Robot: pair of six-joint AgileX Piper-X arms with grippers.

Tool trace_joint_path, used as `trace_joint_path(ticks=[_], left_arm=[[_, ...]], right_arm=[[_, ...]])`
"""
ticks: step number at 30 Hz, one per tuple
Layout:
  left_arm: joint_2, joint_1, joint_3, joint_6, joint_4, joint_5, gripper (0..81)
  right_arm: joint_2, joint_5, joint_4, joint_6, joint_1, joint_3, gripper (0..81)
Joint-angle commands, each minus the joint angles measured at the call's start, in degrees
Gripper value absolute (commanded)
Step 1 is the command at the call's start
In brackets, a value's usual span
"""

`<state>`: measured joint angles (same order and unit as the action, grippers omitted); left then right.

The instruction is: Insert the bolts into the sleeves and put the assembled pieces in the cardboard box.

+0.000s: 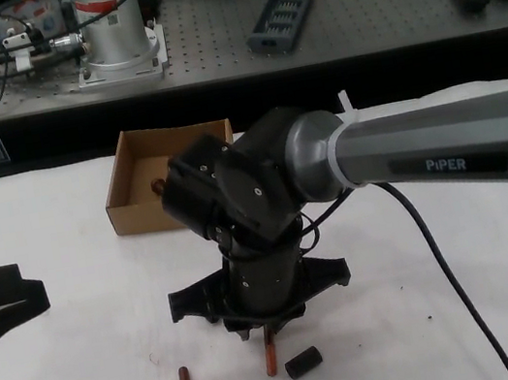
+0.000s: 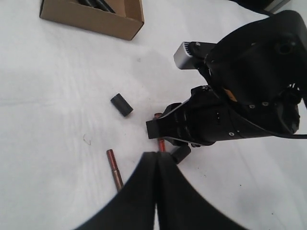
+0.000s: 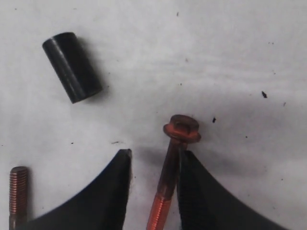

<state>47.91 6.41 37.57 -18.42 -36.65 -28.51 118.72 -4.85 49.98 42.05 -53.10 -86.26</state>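
right wrist view puts the right gripper [image 3: 156,154] low over the white desk [image 3: 249,57], fingers parted either side of a copper bolt [image 3: 169,177] lying flat; one finger seems to touch the shank, the other stands just off it. a black sleeve [image 3: 72,67] lies near, apart from the bolt, with a second bolt [image 3: 18,194] to the side. the left gripper [image 2: 156,160] is pressed closed on nothing. this looks like the bolt pickup: next, clamp the shank squarely, lift, and line the threaded end with the sleeve's bore. the cardboard box [image 1: 140,215] sits beyond.
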Motion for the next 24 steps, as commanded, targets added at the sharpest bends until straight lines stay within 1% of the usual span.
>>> trace_joint_path(ticks=[1, 5, 8, 10, 11, 12, 14, 15, 19, 24], left_arm=[[-0.4, 0.3, 0.3, -0.6, 0.3, 0.0, 0.0], [-0.4, 0.3, 0.3, -0.6, 0.3, 0.0, 0.0], [-0.4, 0.3, 0.3, -0.6, 0.3, 0.0, 0.0], [-0.4, 0.3, 0.3, -0.6, 0.3, 0.0, 0.0], [-0.4, 0.3, 0.3, -0.6, 0.3, 0.0, 0.0], [-0.4, 0.3, 0.3, -0.6, 0.3, 0.0, 0.0], [-0.4, 0.3, 0.3, -0.6, 0.3, 0.0, 0.0], [-0.4, 0.3, 0.3, -0.6, 0.3, 0.0, 0.0], [-0.4, 0.3, 0.3, -0.6, 0.3, 0.0, 0.0], [-0.4, 0.3, 0.3, -0.6, 0.3, 0.0, 0.0]], right_arm=[[0.7, -0.9, 0.0, 1.2, 0.1, 0.2, 25.3], [1.7, 0.7, 0.0, 3.3, 0.3, 0.2, 25.3], [2.1, 0.7, 0.0, 3.4, 0.3, 0.2, 25.3], [2.5, 0.7, 0.0, 3.4, 0.3, 0.2, 23.4], [2.7, 0.7, 0.0, 3.4, 0.3, 0.2, 20.3], [2.8, 0.9, 0.0, 3.4, 0.3, 0.2, 15.5], [2.8, 1.7, 0.0, 3.4, 0.3, 0.2, 3.1], [2.8, 2.5, -0.2, 3.4, 0.3, 0.2, 4.4], [2.8, 6.3, -1.9, 2.9, 0.1, 0.2, 4.6], [2.8, 7.6, -4.3, 0.5, -2.9, 0.2, 4.6]])
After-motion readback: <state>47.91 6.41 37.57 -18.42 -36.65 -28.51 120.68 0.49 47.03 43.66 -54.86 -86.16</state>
